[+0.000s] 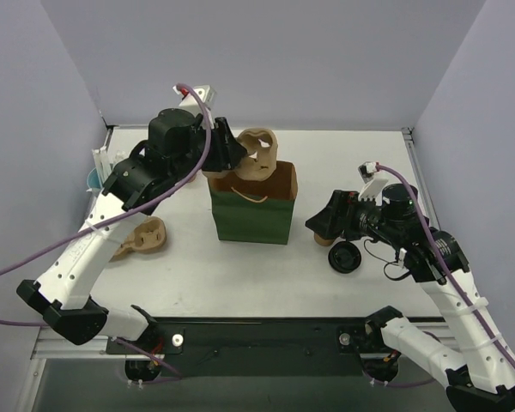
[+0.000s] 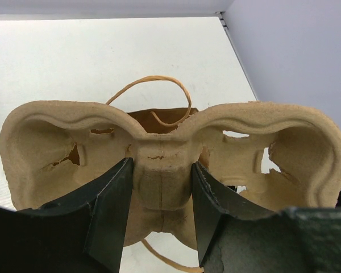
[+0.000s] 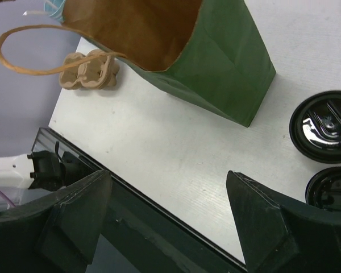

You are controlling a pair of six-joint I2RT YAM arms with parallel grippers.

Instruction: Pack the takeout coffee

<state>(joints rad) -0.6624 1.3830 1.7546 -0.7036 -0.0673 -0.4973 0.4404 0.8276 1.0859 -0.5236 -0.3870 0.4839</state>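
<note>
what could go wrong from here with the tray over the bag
The left gripper holds the pulp carrier above the green bag, whose handle loop arches close to it: lowering could snag the loop or rim and tip the bag, which nothing steadies. The open right gripper hovers near one black lid and a second lid that look alike; it could close on the wrong one.

Bag (image 1: 249, 215) upright mid-table (image 1: 352, 167), mouth up. Cup carrier (image 1: 259, 153) in air over bag's rear rim, pinched by left gripper (image 2: 161, 170), one finger each side of centre rib. 2nd carrier (image 1: 146, 238) on table, left of bag, nr left arm. Takeout coffee (image 1: 324, 241) on table right of bag, by right gripper (image 3: 169, 176). Loose lid (image 1: 345, 257) just beside coffee, on side nearer front edge.
</note>
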